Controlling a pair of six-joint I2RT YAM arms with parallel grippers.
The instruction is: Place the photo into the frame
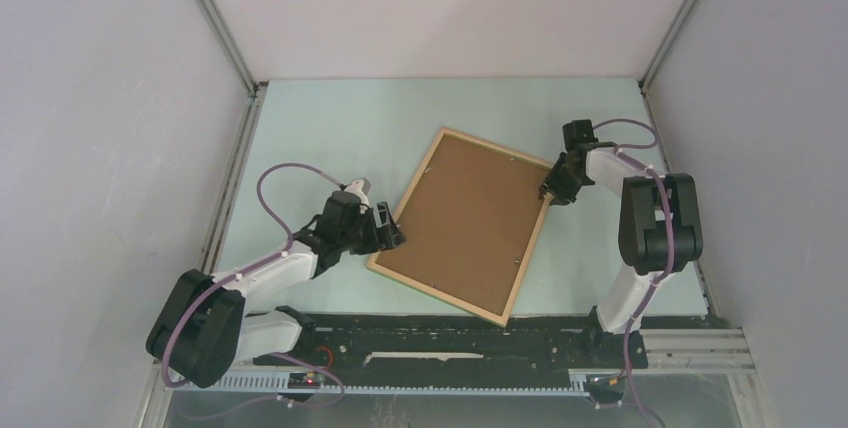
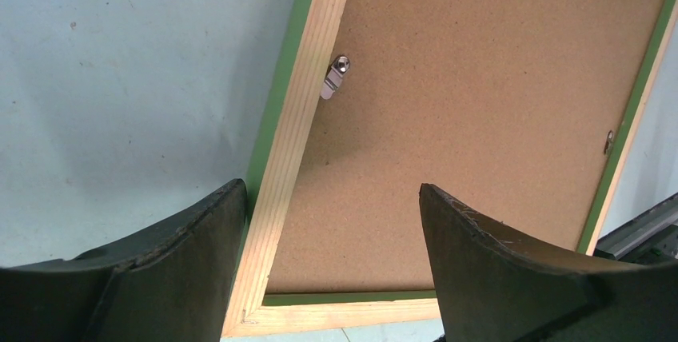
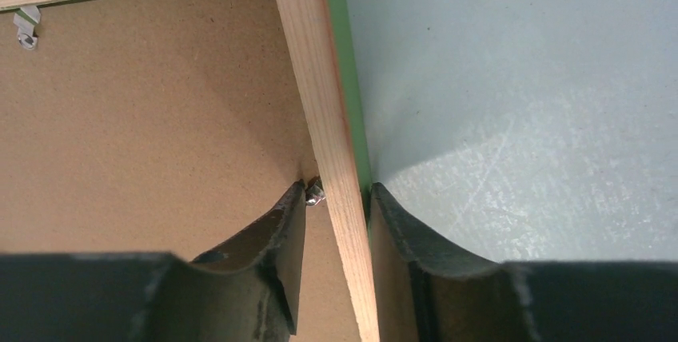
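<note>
The frame [image 1: 405,198] lies flat in the middle of the table, pale wood face up, with a thin green edge [image 2: 272,118] along its outer side. A plain brown board [image 1: 468,218] fills it. The photo is out of view. My left gripper [image 1: 393,228] is open over the frame's near left corner [image 2: 329,190], one finger against the green edge. My right gripper [image 1: 548,191] straddles the frame's right rail [image 3: 316,78]. Its outer finger [image 3: 400,230] lies against the green edge. Its inner finger [image 3: 280,230] stands a small gap off the rail [image 3: 337,190], its tip at a small metal clip [image 3: 314,194].
More metal clips [image 2: 336,74] [image 3: 26,26] sit along the inner side of the rails over the board. Grey walls close in the pale green table [image 1: 330,128] on three sides. A black mounting rail [image 1: 450,343] runs along the near edge, close to the frame's nearest corner.
</note>
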